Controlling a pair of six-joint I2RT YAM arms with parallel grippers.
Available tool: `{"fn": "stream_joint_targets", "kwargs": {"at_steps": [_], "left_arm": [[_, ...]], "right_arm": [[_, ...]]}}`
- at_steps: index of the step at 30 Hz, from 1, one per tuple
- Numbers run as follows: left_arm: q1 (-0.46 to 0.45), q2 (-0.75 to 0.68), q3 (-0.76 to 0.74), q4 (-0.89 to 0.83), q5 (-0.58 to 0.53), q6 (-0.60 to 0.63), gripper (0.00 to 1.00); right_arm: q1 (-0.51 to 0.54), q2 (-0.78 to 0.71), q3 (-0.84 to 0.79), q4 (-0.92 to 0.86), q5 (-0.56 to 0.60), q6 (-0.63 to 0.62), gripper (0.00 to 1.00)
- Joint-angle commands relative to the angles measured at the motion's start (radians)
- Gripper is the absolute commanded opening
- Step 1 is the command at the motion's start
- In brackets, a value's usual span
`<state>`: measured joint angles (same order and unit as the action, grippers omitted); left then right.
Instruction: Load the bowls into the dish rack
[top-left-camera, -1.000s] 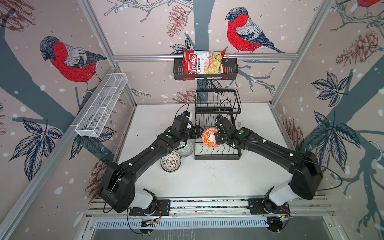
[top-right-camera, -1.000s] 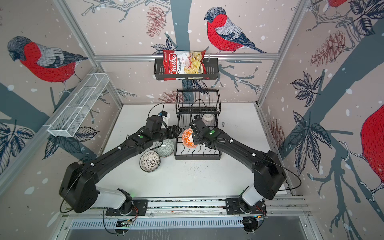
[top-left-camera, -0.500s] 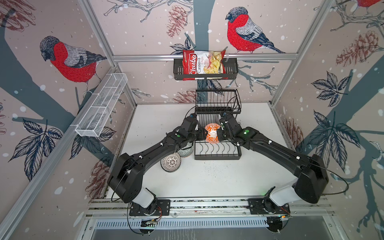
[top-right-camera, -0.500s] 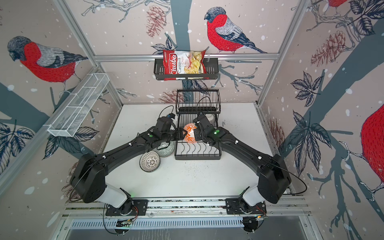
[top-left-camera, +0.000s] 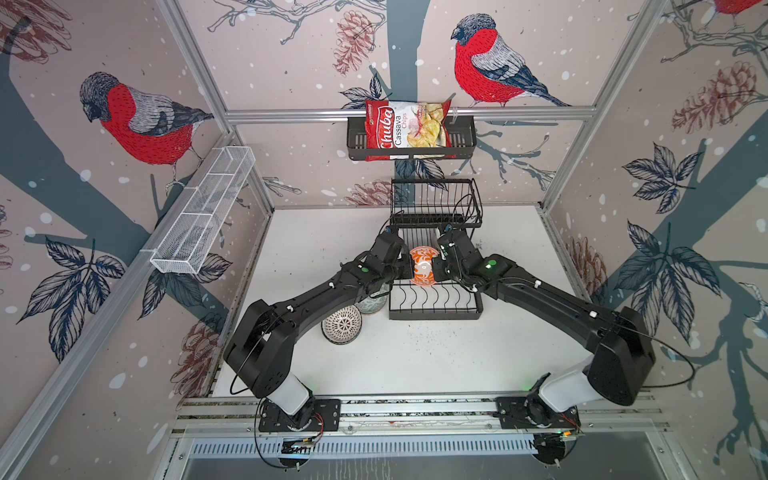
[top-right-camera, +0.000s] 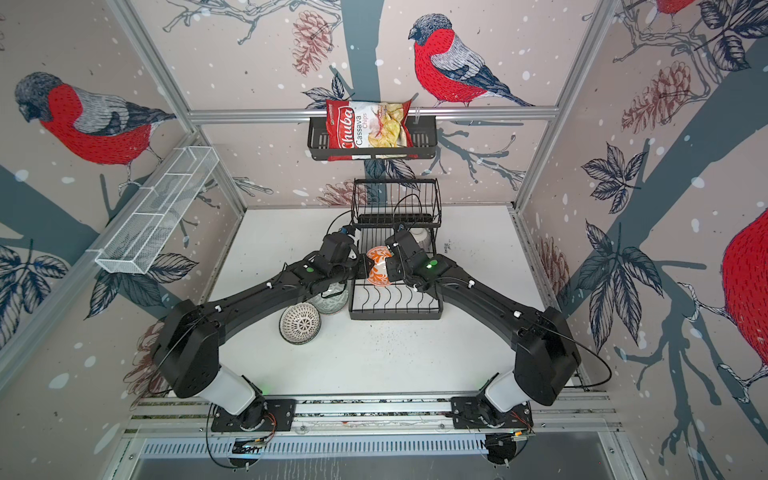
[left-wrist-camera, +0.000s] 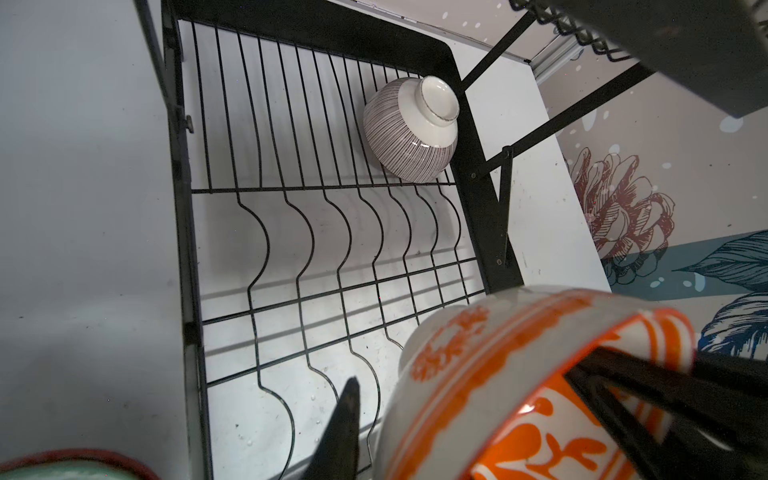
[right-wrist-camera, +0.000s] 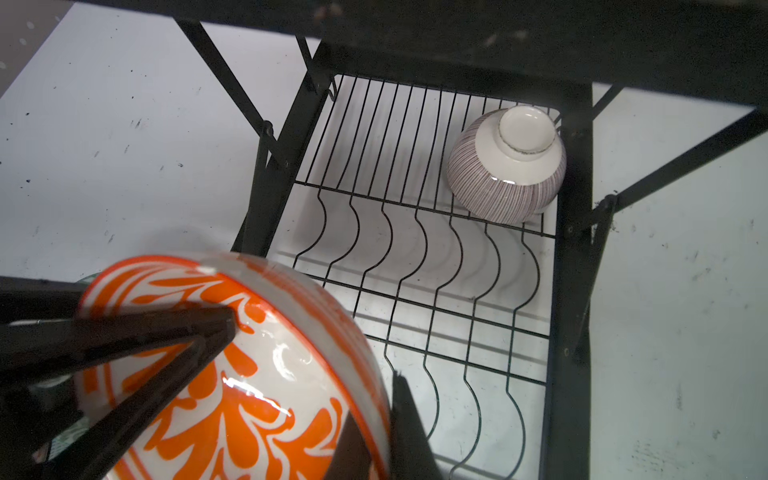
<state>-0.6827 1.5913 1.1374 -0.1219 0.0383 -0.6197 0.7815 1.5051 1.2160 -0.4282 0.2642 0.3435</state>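
The orange bowl (top-left-camera: 422, 266) hangs tipped on its side over the wavy wires of the rack (top-left-camera: 434, 316), in front of the rack's upper basket and between the two grippers.

The right gripper (top-left-camera: 435, 266) is clamped narrow on the bowl's rim. In the right wrist view one of its fingers (right-wrist-camera: 405, 419) lies against the outer wall and the other sits inside the rim.

The left gripper (top-left-camera: 407, 269) meets the bowl from the rack's left side, its jaws drawn narrow astride the opposite wall. In the left wrist view its outer finger (left-wrist-camera: 343, 428) stands just beside the wall with a thin gap showing at the tip. I cannot tell whether it grips the bowl.

A striped bowl (left-wrist-camera: 409, 141) sits in the rack's lower tier, in the back right corner under the upper basket. It rests on the straight wires, tilted with its foot up.

Two more bowls stand on the desk (top-left-camera: 436, 365) to the left of the rack's front corner. The grey-green bowl (top-left-camera: 372, 302) is just beside the rack, partly under the left arm. The dotted bowl (top-left-camera: 341, 325) is next to it, farther from the rack, mouth up.
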Motion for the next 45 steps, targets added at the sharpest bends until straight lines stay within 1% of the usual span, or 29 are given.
{"fn": "stream_joint_targets", "kwargs": {"at_steps": [1, 4, 5, 12, 16, 21, 25, 31, 33, 37, 39, 41, 45], "left_arm": [[0.000, 0.011, -0.001, -0.009, -0.041, -0.001, 0.13], [0.000, 0.016, -0.007, -0.001, -0.039, -0.011, 0.01], [0.000, 0.018, -0.007, 0.001, -0.038, -0.014, 0.00], [-0.001, 0.015, -0.013, 0.011, -0.039, -0.022, 0.00], [0.000, 0.009, -0.024, 0.020, -0.043, -0.021, 0.00], [0.000, 0.001, -0.047, 0.048, -0.039, -0.018, 0.00], [0.002, -0.007, -0.057, 0.062, -0.029, -0.002, 0.00], [0.023, -0.045, -0.082, 0.094, 0.007, 0.040, 0.00], [0.042, -0.071, -0.109, 0.126, 0.041, 0.047, 0.00], [0.105, -0.130, -0.208, 0.250, 0.181, 0.052, 0.00], [0.127, -0.161, -0.256, 0.320, 0.235, 0.062, 0.00], [0.134, -0.185, -0.284, 0.357, 0.262, 0.081, 0.00], [0.141, -0.209, -0.298, 0.389, 0.329, 0.105, 0.00]], "right_arm": [[0.006, 0.002, 0.010, 0.063, -0.022, 0.021, 0.04], [0.010, 0.004, 0.006, 0.068, -0.022, 0.027, 0.07], [0.011, 0.006, 0.005, 0.069, -0.022, 0.029, 0.08], [0.018, 0.011, 0.014, 0.066, -0.026, 0.041, 0.16], [0.022, 0.010, 0.020, 0.066, -0.023, 0.043, 0.25], [0.018, -0.009, 0.006, 0.087, -0.050, 0.017, 0.40], [-0.016, -0.045, -0.011, 0.108, -0.144, -0.013, 0.50], [-0.079, -0.122, -0.054, 0.154, -0.322, -0.053, 0.67], [-0.103, -0.144, -0.075, 0.172, -0.384, -0.062, 0.72], [-0.151, -0.184, -0.118, 0.214, -0.511, -0.076, 0.82], [-0.168, -0.196, -0.133, 0.229, -0.563, -0.083, 0.85], [-0.180, -0.205, -0.144, 0.240, -0.610, -0.092, 0.87], [-0.196, -0.218, -0.160, 0.272, -0.691, -0.095, 0.91]]}}
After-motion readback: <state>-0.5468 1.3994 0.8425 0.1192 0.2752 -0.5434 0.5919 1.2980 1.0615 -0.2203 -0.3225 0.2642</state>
